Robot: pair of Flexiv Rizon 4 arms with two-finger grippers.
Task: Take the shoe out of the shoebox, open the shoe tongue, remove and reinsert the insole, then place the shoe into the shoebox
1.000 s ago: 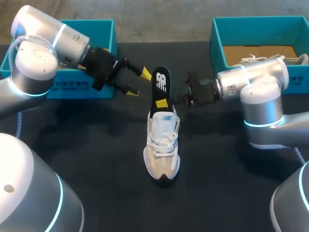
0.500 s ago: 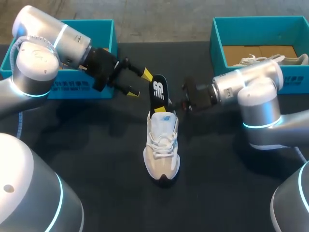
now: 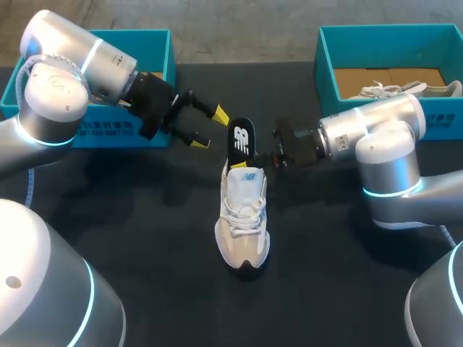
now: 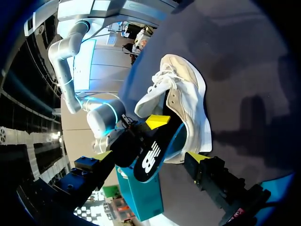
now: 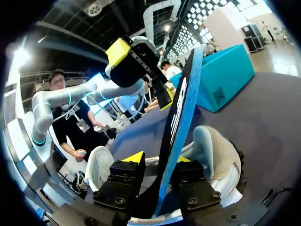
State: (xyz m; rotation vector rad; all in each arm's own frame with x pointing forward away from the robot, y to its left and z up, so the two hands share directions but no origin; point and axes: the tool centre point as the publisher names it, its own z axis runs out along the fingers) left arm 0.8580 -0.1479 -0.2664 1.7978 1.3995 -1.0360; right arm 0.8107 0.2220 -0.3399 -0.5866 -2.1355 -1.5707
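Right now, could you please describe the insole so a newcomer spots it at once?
On the black table, find the white shoe at its middle. The insole stands up from its heel in the right gripper: flat and black, unlike the white shoe.

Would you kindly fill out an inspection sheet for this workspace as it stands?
Surface: black table, sneaker on it.
Job's things: white sneaker; black insole sticking out of its heel opening; teal shoebox holding another shoe; second teal shoebox.
Clutter: nothing seen.
Claws: right claw shut on insole; left claw open, beside insole, not touching.
Cables: thin cable by left arm.
Surroundings: grey concrete floor; hall with people nearby.
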